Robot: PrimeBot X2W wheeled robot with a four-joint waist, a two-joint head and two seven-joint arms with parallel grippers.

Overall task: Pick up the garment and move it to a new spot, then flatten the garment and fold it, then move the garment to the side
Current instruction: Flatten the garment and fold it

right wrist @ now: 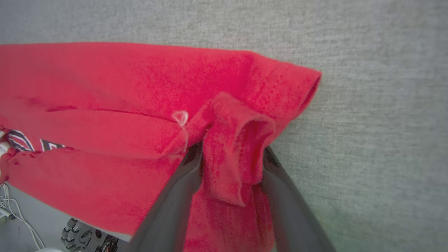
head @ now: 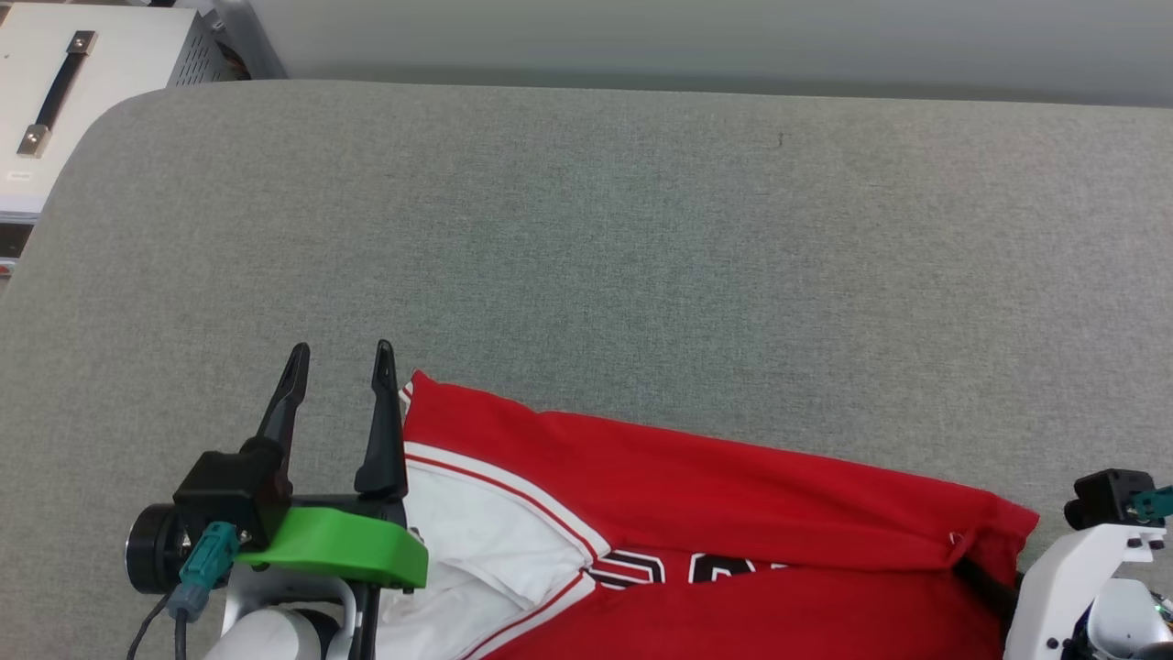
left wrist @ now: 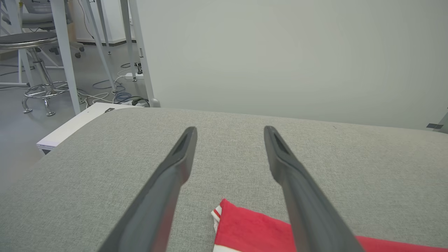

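garment: the garment (head: pixel 733 477) lies on the grey counter (head: pixel 586 229) at its near edge, lettered side up, with a white sleeve toward the robot's left; its lower part runs out of the head view, and in the right wrist view it seems to hang over the counter's edge
cloth: creased, with a long fold across the red body and a bunched corner at the right end; neither flat nor folded
left hand: the left hand (head: pixel 341 350) is released, fingers spread wide with nothing between them, over bare counter just beside the sleeve's striped corner
right hand: the right hand (right wrist: pixel 232 148) has a finger on either side of a bunched fold at the garment's right corner, the cloth pressed against both; it reads as a grasp on the garment, how firm i cannot tell
done: no step looks finished
step in hand: probably the first pick-up, right corner taken, left side not yet gripped
left to do: take the left side, lift and carry to a new spot, flatten, fold, move aside
room: a wide stretch of counter lies beyond the garment
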